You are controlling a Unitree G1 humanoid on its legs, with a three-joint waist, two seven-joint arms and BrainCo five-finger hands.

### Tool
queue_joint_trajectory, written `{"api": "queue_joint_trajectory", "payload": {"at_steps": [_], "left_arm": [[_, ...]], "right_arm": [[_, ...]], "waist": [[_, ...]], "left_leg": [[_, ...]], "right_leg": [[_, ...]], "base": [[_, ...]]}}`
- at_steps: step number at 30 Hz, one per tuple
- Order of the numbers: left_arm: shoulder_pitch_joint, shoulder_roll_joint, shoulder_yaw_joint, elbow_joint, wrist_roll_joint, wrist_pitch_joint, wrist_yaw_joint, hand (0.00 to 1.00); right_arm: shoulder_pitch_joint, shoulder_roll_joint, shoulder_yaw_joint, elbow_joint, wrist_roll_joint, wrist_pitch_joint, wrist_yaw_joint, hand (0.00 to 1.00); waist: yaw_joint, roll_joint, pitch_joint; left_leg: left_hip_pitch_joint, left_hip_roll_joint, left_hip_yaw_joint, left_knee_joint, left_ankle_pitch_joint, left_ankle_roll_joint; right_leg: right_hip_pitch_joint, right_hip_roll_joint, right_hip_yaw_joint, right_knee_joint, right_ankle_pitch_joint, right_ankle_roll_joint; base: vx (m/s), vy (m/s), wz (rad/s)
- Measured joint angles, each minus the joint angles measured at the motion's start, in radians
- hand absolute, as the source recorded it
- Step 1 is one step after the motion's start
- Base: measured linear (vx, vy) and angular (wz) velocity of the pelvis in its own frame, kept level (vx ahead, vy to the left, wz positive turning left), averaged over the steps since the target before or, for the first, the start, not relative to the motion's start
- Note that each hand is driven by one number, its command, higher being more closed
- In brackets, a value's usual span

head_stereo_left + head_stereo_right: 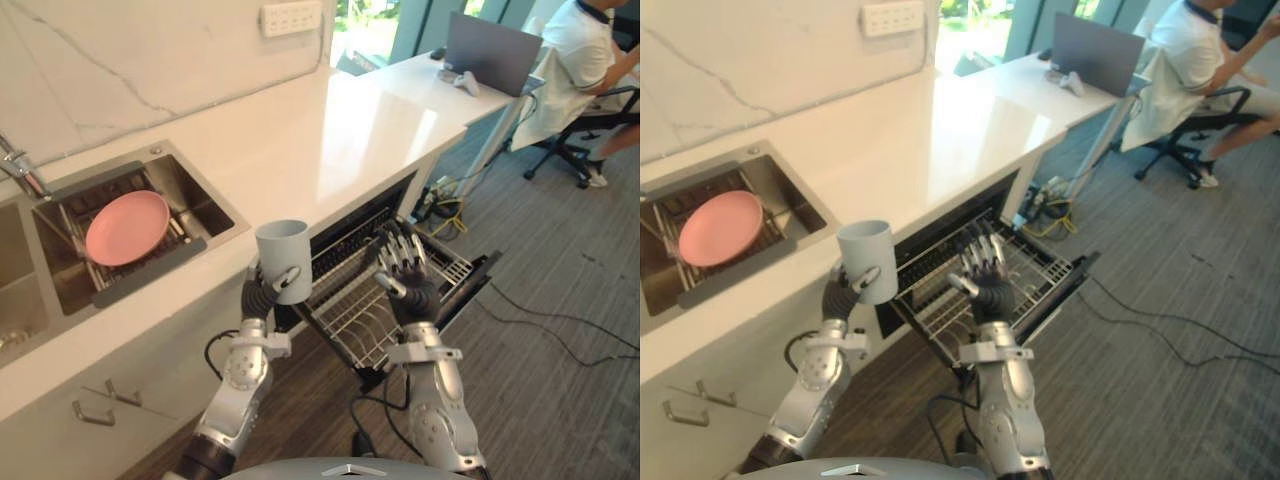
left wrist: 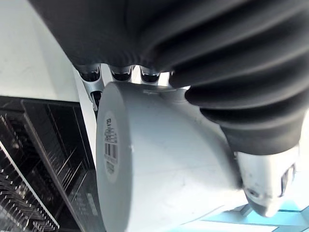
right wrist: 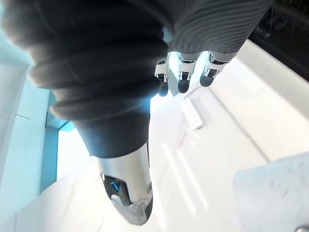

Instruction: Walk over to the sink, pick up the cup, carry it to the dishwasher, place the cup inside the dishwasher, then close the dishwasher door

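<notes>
My left hand is shut on a grey cup, holding it upright in front of the counter's edge, just left of the dishwasher opening. In the left wrist view the cup lies against the palm with fingers curled round it. The dishwasher's wire rack is pulled out over its lowered door. My right hand hovers above the rack, open, fingers upright and spread, holding nothing; its fingers show straight in the right wrist view.
The steel sink at the left holds a pink plate on a drying rack. White counter runs back to a laptop. A person sits on an office chair at the far right. Cables trail on the floor.
</notes>
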State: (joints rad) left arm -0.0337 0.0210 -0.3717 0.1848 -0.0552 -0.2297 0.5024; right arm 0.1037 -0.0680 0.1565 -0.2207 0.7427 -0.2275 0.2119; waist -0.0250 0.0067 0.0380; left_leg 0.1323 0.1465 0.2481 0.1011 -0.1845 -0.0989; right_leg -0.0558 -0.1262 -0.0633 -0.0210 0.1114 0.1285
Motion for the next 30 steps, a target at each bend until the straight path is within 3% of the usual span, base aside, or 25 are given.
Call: {"api": "queue_joint_trajectory", "payload": {"at_steps": [6,9,13,17,27,30], "left_arm": [[-0.021,0.0,0.018,0.049,0.198,0.001,0.248,1.0],[-0.042,0.001,0.017,0.066,0.238,0.011,0.304,1.0],[-0.073,0.001,0.013,0.066,0.289,0.024,0.349,1.0],[-0.111,-0.004,-0.015,0.065,0.357,0.051,0.384,1.0],[-0.148,-0.006,-0.075,0.064,0.393,0.081,0.384,1.0],[-0.148,0.001,-0.088,0.064,0.394,0.085,0.381,1.0]], "right_arm": [[-0.044,-0.069,0.031,0.004,0.06,0.151,0.03,0.0],[-0.049,-0.069,0.038,0.004,0.078,0.186,0.02,0.0],[-0.072,-0.071,0.047,0.004,0.077,0.222,-0.018,0.0],[-0.091,-0.07,0.092,0.004,0.074,0.252,-0.067,0.0],[-0.153,-0.07,0.178,0.004,0.073,0.321,-0.152,0.0],[-0.157,-0.082,0.196,0.004,0.072,0.322,-0.181,0.0]], "waist": [[0.005,-0.02,0.002],[0.003,-0.034,0.004],[0.0,-0.055,0.003],[0.0,-0.056,0.003],[-0.004,-0.061,0.005],[-0.004,-0.062,0.006]], "left_leg": [[-0.011,-0.012,-0.004,0.001,0.005,-0.007],[-0.012,-0.017,-0.004,0.002,0.008,-0.009],[-0.015,-0.017,-0.007,0.003,0.01,-0.01],[-0.013,-0.018,-0.005,0.002,0.011,-0.011],[-0.009,-0.017,-0.004,0.004,0.009,-0.01],[-0.008,-0.017,-0.006,0.006,0.009,-0.01]], "right_leg": [[-0.014,-0.006,0.023,-0.017,0.026,-0.009],[-0.014,-0.01,0.027,-0.018,0.031,-0.012],[-0.014,-0.012,0.027,-0.017,0.033,-0.015],[-0.014,-0.011,0.028,-0.016,0.041,-0.006],[-0.012,-0.01,0.051,-0.012,0.04,-0.007],[-0.009,-0.01,0.052,-0.012,0.035,-0.015]], "base": [[-0.09,0.004,-0.08],[-0.07,0.007,-0.01],[-0.05,-0.002,0.01],[0.0,0.0,0.0],[0.0,0.001,-0.01],[-0.02,-0.002,0.01]]}}
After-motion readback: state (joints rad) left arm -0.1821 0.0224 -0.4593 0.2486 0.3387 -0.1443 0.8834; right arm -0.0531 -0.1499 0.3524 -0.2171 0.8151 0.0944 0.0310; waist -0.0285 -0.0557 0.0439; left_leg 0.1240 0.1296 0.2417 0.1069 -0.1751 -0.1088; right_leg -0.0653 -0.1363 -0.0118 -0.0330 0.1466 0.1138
